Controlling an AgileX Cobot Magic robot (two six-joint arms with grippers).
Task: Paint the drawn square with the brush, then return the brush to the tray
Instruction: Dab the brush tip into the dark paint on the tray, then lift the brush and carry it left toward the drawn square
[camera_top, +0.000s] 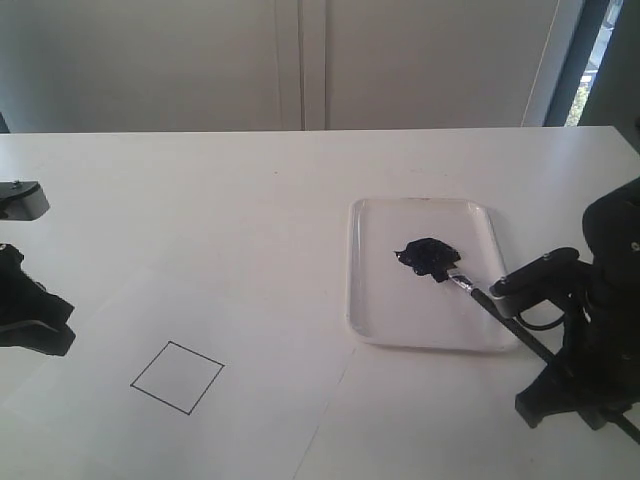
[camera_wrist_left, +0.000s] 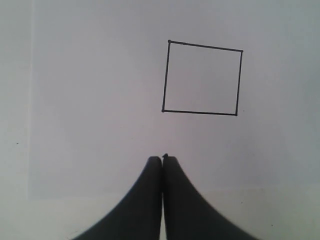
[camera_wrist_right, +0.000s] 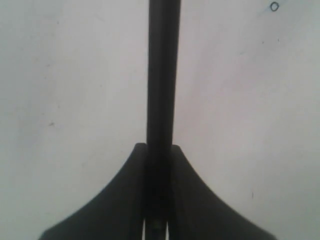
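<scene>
Two black robot arms are sitting at opposite sides of a white desk (camera_top: 200, 190), with nothing lying between them and the things on it. A white paper sheet (camera_top: 250, 410) is lying on the near left part of the desk. The tray (camera_top: 420, 203), clear white plastic with rounded corners, is resting well to its right, holding a dark paint blob (camera_top: 428, 256) near its middle. The brush (camera_top: 480, 296) is slanting across the tray's near right corner, its bristles touching the blob. The right tool (camera_wrist_right: 160, 147) is clenching the thin black handle between its jaws. The left tool (camera_wrist_left: 162, 159) is hanging high above the paper, jaws pressed together and holding nothing. The drawn square, a thin black tilted outline on the paper, is showing plain white inside.
</scene>
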